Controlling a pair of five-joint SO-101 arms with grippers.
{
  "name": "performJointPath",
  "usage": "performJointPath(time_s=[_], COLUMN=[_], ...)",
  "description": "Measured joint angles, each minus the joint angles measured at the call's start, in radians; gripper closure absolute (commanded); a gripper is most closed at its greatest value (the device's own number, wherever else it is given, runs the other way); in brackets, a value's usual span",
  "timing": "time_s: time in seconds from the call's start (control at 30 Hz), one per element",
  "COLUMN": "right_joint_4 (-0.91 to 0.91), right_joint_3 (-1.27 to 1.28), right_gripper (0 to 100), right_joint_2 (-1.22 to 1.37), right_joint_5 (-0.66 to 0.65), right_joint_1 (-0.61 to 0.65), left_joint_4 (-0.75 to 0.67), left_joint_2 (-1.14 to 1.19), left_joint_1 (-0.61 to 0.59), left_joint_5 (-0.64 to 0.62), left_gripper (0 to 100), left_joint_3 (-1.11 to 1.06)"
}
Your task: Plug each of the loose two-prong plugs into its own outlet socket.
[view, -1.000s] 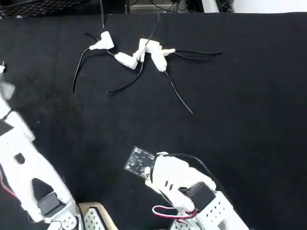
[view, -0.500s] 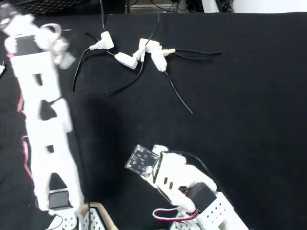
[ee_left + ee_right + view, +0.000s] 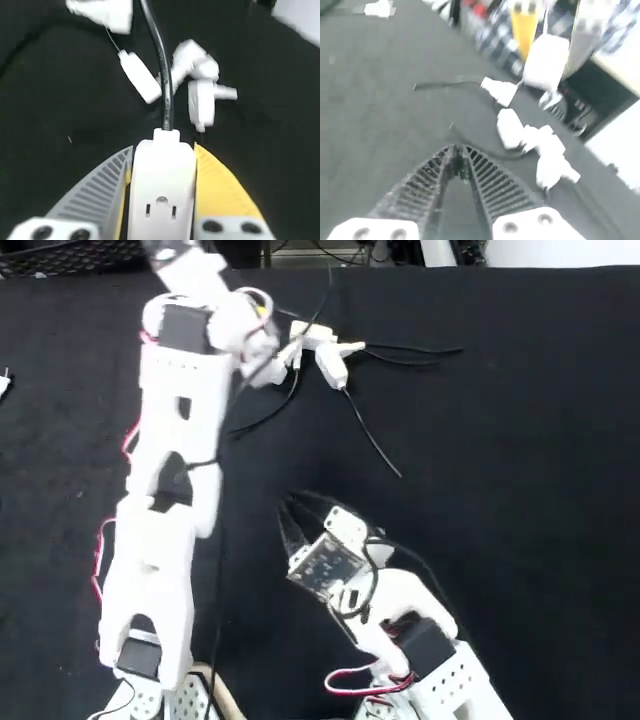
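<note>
My left gripper (image 3: 162,146) is shut on a white outlet socket (image 3: 162,192) with a black cord running from it. In the high view that left gripper (image 3: 243,328) is at the table's far side, over the pile of loose white plugs (image 3: 322,344). Just beyond the socket lie a long plug (image 3: 141,81) and a two-prong plug (image 3: 202,102). My right gripper (image 3: 456,159) is shut on nothing, raised over the table's middle. Its view looks toward the plugs (image 3: 512,129) and the held socket (image 3: 546,61).
Thin black cords (image 3: 372,440) trail from the plugs across the black table (image 3: 520,440). A small white piece (image 3: 3,382) sits at the left edge. The right half of the table has free room.
The left arm has swung from the table's left side to the far middle, over the plug pile. The right arm's wrist has tilted up and its black fingers now point forward.
</note>
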State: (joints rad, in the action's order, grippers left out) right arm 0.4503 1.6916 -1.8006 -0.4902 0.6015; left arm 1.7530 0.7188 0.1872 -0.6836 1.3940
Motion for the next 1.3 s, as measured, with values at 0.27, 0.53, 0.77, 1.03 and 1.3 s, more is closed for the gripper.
performJointPath(time_s=[0.27, 0.53, 0.77, 1.03, 1.3], right_joint_4=[-0.176, -0.276, -0.288, -0.431, -0.489], right_joint_3=[-0.009, -0.025, -0.018, -0.005, -0.005], right_gripper=[98.6, 98.6, 98.6, 98.6, 98.6], right_joint_2=[0.0, 0.0, 0.0, 0.0, 0.0], right_joint_5=[0.0, -0.015, -0.101, -0.106, -0.104], right_joint_1=[-0.002, -0.003, -0.034, -0.137, -0.203], left_joint_4=[0.0, 0.0, 0.0, 0.0, 0.0], left_joint_2=[-0.336, -0.468, -0.468, -0.468, -0.468], left_joint_1=[0.114, 0.149, 0.153, 0.196, 0.212], left_joint_5=[-0.051, -0.086, -0.086, -0.086, -0.055], left_gripper=[97, 97, 97, 97, 97], left_joint_3=[-0.318, -0.46, -0.465, -0.465, -0.5])
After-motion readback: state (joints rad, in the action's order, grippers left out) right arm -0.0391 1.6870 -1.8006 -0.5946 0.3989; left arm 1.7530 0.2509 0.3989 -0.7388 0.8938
